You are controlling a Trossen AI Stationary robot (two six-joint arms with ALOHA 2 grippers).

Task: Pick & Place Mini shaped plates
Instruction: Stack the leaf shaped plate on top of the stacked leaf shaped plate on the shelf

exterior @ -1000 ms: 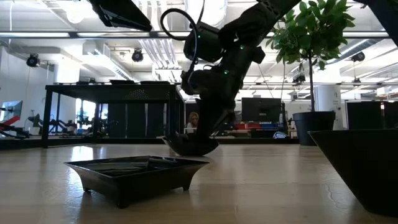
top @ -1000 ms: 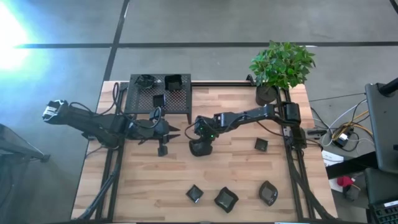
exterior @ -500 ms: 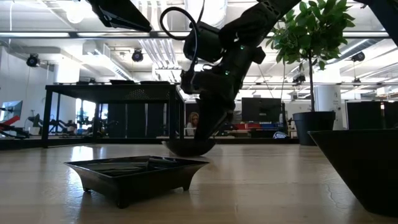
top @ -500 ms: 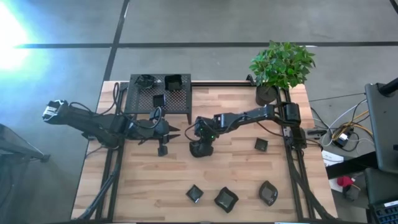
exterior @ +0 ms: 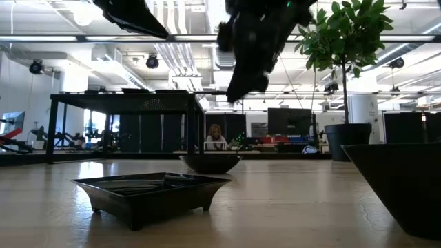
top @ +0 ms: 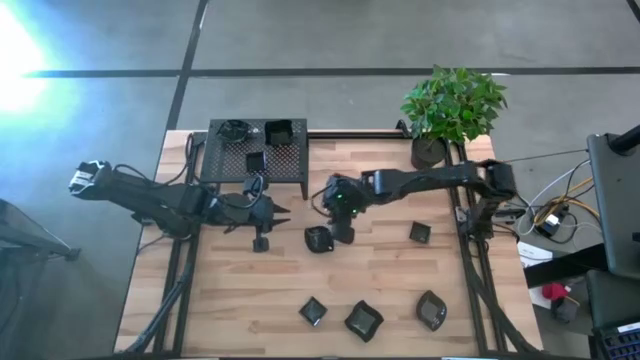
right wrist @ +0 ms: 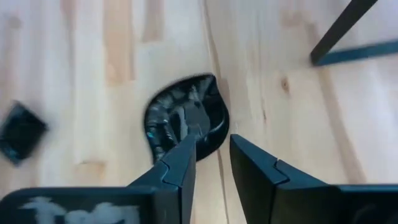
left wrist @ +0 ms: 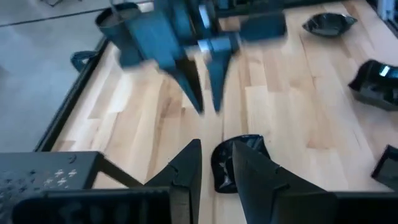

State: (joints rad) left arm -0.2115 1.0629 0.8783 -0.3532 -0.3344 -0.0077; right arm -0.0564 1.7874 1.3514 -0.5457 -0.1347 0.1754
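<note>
**Clerk:** Wooden tabletop point(top: 380, 280), seen from above; concrete floor around it, an office hall behind in the low view. Item one?

**Keeper:** We list a leaf-shaped plate point(top: 318, 239) lying loose mid-table, touching neither gripper. We judge it has been set there on purpose, clear of the other plates.

**Clerk:** And the right gripper point(top: 343, 232)?

**Keeper:** It hangs just beside and above that plate, fingers parted with a plain gap and nothing between them. Its wrist camera looks down past the fingers point(right wrist: 177, 165) onto the same plate point(right wrist: 185, 121).

**Clerk:** Left gripper point(top: 276, 211)?

**Keeper:** It waits at the left, beside the perforated stand point(top: 256, 158). Fingers apart, holding nothing; a small plate point(top: 262, 241) sits just beyond its tips.

**Clerk:** Remaining stock?

**Keeper:** Three plates along the near edge point(top: 364, 320), kept well apart so each can be gripped. One small square plate point(top: 420, 233) at the right. Others rest on the stand. A potted plant point(top: 452, 110) occupies the far right corner.
</note>
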